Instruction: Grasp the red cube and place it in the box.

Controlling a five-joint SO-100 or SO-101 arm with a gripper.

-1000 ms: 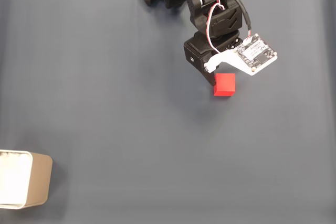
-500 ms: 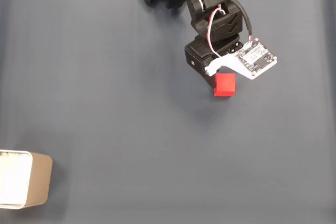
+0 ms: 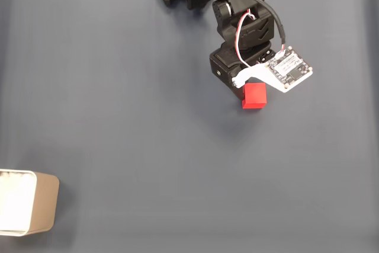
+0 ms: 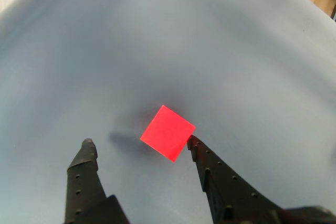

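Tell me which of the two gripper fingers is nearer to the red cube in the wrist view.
The right-hand finger: its tip sits at the red cube's lower right edge, while the left-hand finger stands apart from it.

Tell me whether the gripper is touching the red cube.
Cannot tell. In the wrist view the gripper is open; one fingertip meets the red cube's edge, depth unclear.

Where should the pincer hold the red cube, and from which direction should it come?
Probably from above, closing on two opposite flat side faces of the red cube. In the wrist view it sits diamond-wise to the open pincer, one finger near a corner, so rotating the wrist first seems wise.
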